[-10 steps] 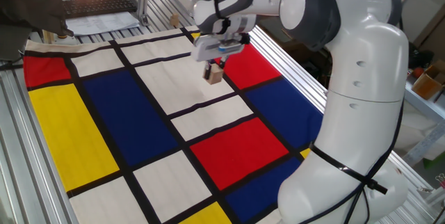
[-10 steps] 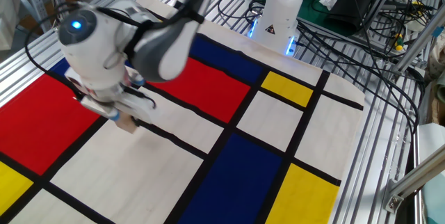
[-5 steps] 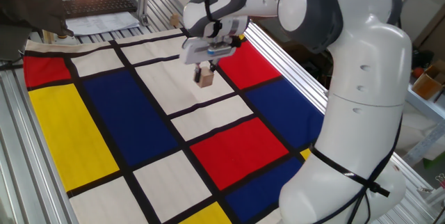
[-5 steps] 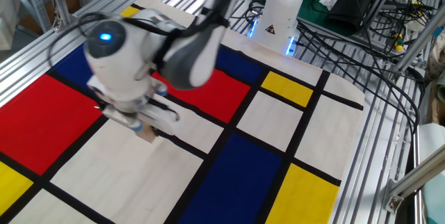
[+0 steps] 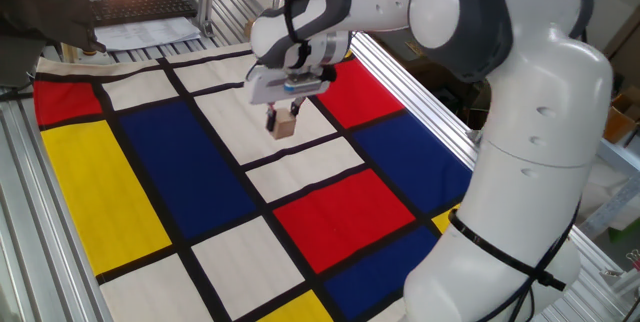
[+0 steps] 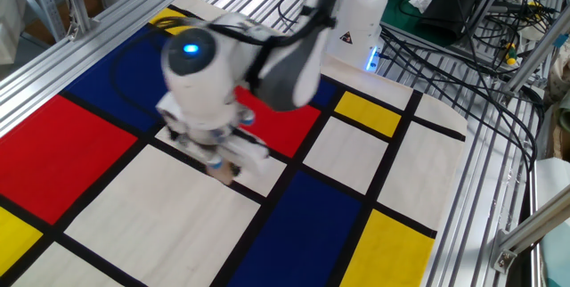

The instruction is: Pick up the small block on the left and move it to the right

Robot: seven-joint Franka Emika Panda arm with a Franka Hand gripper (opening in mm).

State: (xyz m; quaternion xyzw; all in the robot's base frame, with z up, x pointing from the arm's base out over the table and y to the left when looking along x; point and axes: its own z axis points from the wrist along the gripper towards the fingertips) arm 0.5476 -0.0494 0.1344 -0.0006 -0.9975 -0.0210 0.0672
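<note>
Item: small plain light-tan wooden cube (image 5: 286, 125), pinched in the two-finger gripper (image 5: 283, 119) above the white cloth panel (image 5: 250, 112); carry level, lower gently before releasing rightward.

One fixed view was set high beside the arm's white base (image 5: 530, 192), looking down and across the tabletop (image 5: 110, 192) toward a far edge where a keyboard (image 5: 145, 6) lay. The arm filled the right side of that picture, close to the lens, and the cloth of red, blue, yellow and white panels ran away to the left.

The other fixed view was placed on the opposite side, also raised, facing back toward the arm's base (image 6: 361, 11) and a tangle of cables (image 6: 463, 20) behind it. It was held at a similar nearness.

Both views shared the patterned cloth (image 6: 134, 225) and the pincer (image 5: 284, 123) (image 6: 224, 168) hanging above its white panels.
</note>
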